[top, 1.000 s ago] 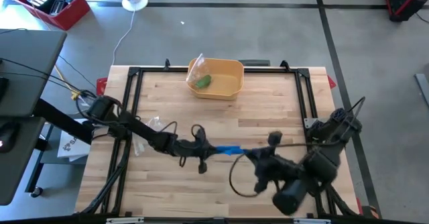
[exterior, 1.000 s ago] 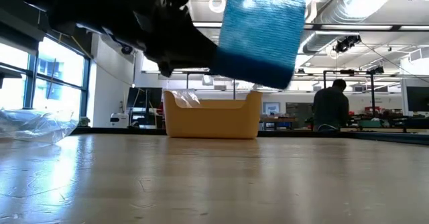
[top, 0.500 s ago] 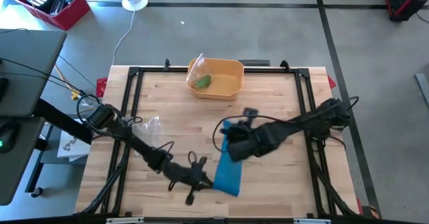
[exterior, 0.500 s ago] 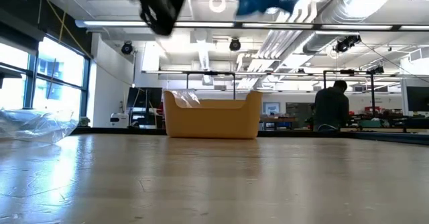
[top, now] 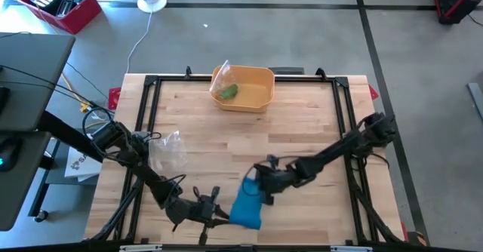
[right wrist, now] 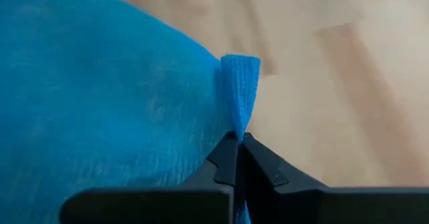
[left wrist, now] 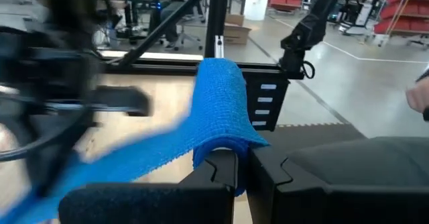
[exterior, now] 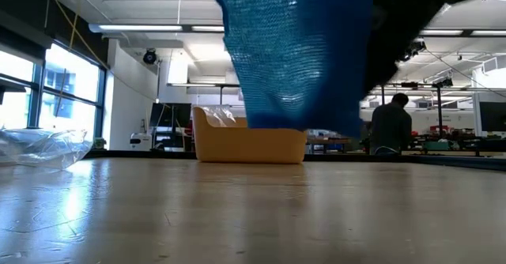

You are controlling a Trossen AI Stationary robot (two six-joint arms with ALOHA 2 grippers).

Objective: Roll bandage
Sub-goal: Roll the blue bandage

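The blue bandage [top: 245, 205] hangs as a short broad strip between my two grippers over the table's near middle. In the low view the bandage [exterior: 296, 58] sags low but stays clear of the wood. My left gripper [top: 219, 216] is shut on its near end, close to the table's front edge. My right gripper [top: 262, 189] is shut on its far end, slanting down from the right. My left gripper pinches the bandage's near end [left wrist: 224, 143] between its two fingers, nearly level, coming from the table's left. The cloth arches up over the fingertips and runs off slack toward the other gripper. My right gripper pinches a small bunched corner of the bandage [right wrist: 240, 120] between its fingertips, slanting down from the right. The rest of the cloth spreads away from the fingers, lifted clear of the table.
A yellow tub [top: 262, 101] with a green object [top: 228, 92] inside stands at the table's far middle. A crumpled clear plastic bag [top: 167, 151] lies on the left. A black frame [top: 148, 101] borders the tabletop. A person [exterior: 389, 126] is in the room beyond.
My left gripper has swung toward the table's near edge. My right gripper has come down steeply, tipping and rolling, to sit just beyond the left one. The bandage, a thin strip stretched left to right before, now runs far to near and sags lower, still clear of the table.
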